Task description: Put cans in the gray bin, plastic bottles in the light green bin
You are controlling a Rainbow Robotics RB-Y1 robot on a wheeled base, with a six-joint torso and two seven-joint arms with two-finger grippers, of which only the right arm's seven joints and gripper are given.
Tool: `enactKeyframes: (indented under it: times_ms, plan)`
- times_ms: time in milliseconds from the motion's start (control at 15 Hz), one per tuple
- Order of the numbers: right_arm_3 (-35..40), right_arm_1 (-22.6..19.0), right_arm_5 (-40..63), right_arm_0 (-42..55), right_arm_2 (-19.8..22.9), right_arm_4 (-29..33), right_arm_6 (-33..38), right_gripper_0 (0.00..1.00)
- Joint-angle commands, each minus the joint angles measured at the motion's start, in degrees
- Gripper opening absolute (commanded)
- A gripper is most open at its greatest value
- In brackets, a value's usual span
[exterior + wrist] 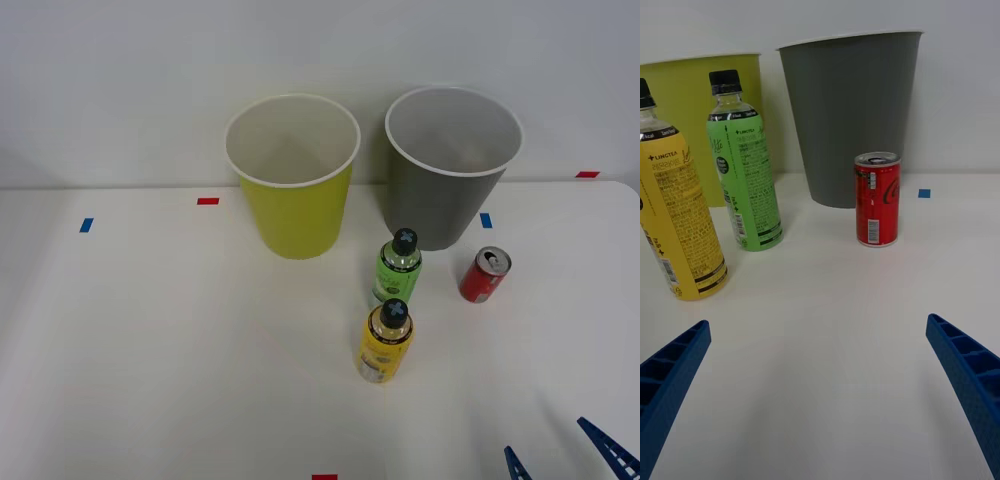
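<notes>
From above, the right gripper [565, 450] sits low at the table's near right corner, fingers spread wide, holding nothing. The red can [485, 275] stands upright just before the gray bin [452, 165]. At the wrist, the can [878, 199] stands ahead between the spread fingers [970, 379]: I'd drive straight, straddle it, squeeze mid-body.

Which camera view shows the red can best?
The right wrist view: the red can stands upright there, seen from the side, its label and silver top plain. The front view shows the same can from above, beside the gray bin.
</notes>
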State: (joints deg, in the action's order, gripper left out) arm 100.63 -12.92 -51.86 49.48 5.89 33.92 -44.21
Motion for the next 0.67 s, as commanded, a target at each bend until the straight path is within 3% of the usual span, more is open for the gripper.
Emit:
enactKeyframes:
  times_ms: [67,667]
  plan:
    - [0.00,0.00,0.00,0.00,0.00,0.00,0.00,1.00]
    - [0.00,0.00,0.00,0.00,0.00,0.00,0.00,1.00]
